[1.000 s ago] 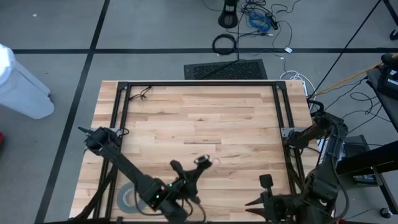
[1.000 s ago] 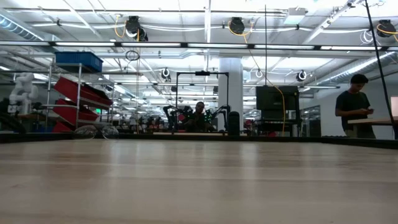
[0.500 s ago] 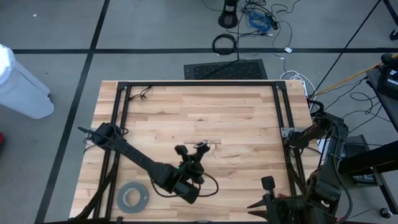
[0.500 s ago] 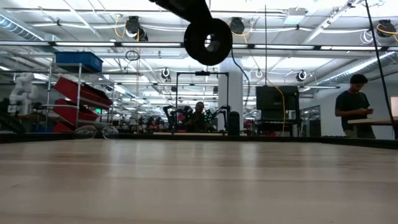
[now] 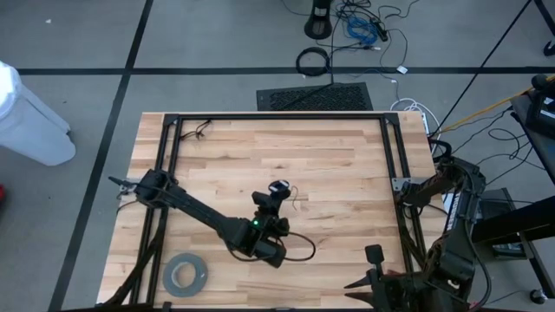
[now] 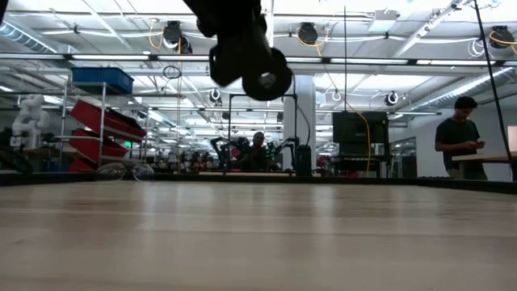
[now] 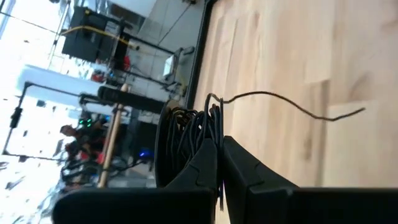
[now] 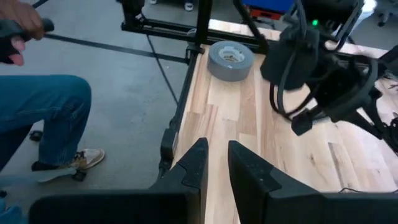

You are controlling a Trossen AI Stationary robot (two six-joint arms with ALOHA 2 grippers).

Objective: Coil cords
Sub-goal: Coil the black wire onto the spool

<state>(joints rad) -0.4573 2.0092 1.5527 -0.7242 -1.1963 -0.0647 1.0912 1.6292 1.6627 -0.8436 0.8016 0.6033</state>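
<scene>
Two arms in the high view, only one busy. Left gripper (image 5: 279,192) hangs over mid-table (image 5: 347,165), jaws clamped on the cord (image 5: 279,187), whose round black disc sits at the tips w/ a thin loose tail curling just beside it. A second ago that gripper was nearer the front edge, close to the tape roll (image 5: 186,274); since then it has swung toward the table's centre and left the roll well behind. Right gripper (image 5: 371,254) waits at the front-right corner, far from the roll.

Low view: disc (image 6: 266,79) hangs high above the wood, clear of it. A second back nothing showed here; half a sec ago it came in, and it's now lower and turned.

Left wrist view: both fingers (image 7: 205,163) pinch a bundle of dark windings, approx. all gathered, w/ one free end (image 7: 292,106) trailing out over the boards.

Right wrist view: right fingers (image 8: 200,160) slightly apart, nothing between them; roll lies on the wood ahead, a person's leg (image 8: 43,112) off the table edge.

Judgement: coil mostly wound and lifted; loose tail remains to tuck in.
</scene>
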